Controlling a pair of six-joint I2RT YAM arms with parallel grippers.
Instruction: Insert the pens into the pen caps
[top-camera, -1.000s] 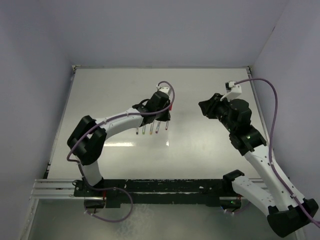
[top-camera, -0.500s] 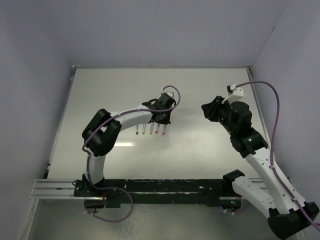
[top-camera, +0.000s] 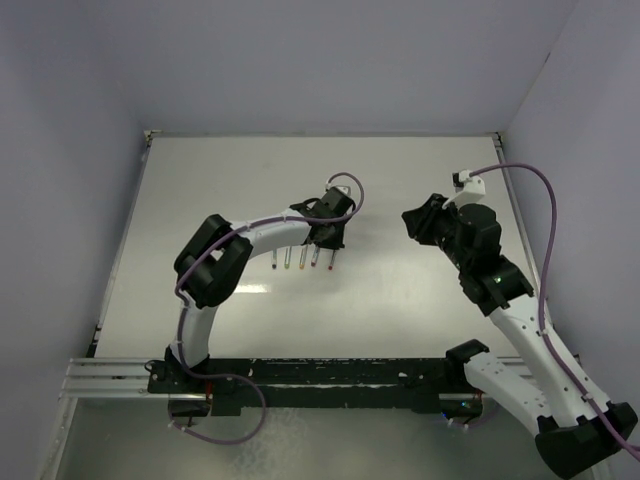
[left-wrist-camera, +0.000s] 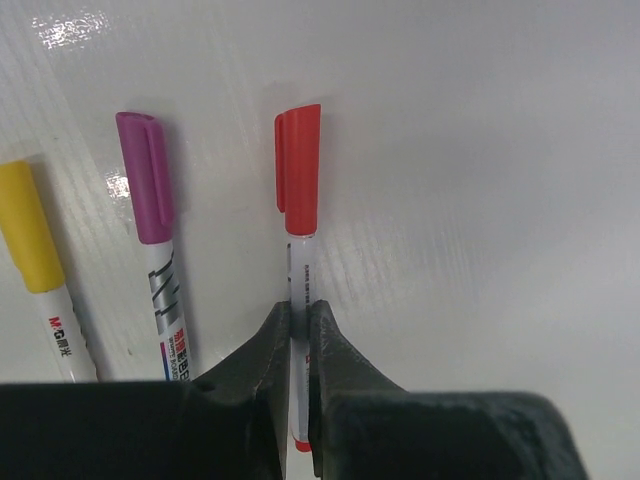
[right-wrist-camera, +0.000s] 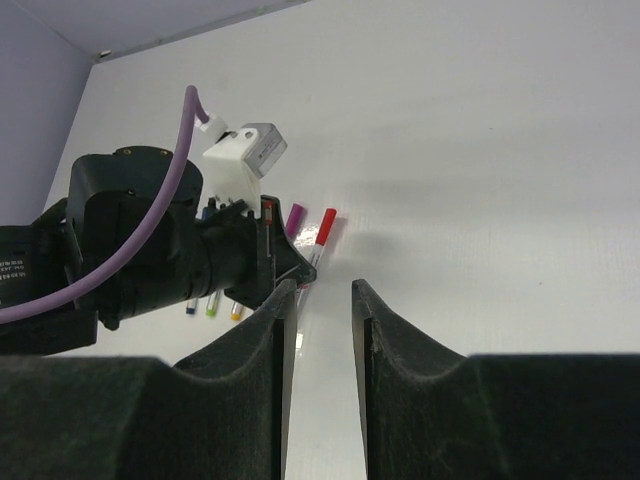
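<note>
My left gripper (left-wrist-camera: 298, 322) is shut on the barrel of the red pen (left-wrist-camera: 300, 270), which wears its red cap (left-wrist-camera: 298, 170) and lies against the table. The purple-capped pen (left-wrist-camera: 150, 190) and the yellow-capped pen (left-wrist-camera: 28, 240) lie parallel to its left. In the top view the left gripper (top-camera: 328, 236) sits over the right end of a row of pens (top-camera: 302, 262). My right gripper (right-wrist-camera: 323, 300) is open and empty, held above the table to the right (top-camera: 415, 222); its view shows the red pen (right-wrist-camera: 322, 232) and the left gripper (right-wrist-camera: 290, 268).
The white table (top-camera: 420, 300) is walled at the back and both sides. The left arm's purple cable (right-wrist-camera: 150, 240) arcs over its wrist. The blue, green and yellow pen ends (right-wrist-camera: 212, 311) show below the left gripper in the right wrist view.
My left arm has folded its elbow inward and its gripper has lowered the red pen. The right gripper has drifted a little. The other pens lie as before.
</note>
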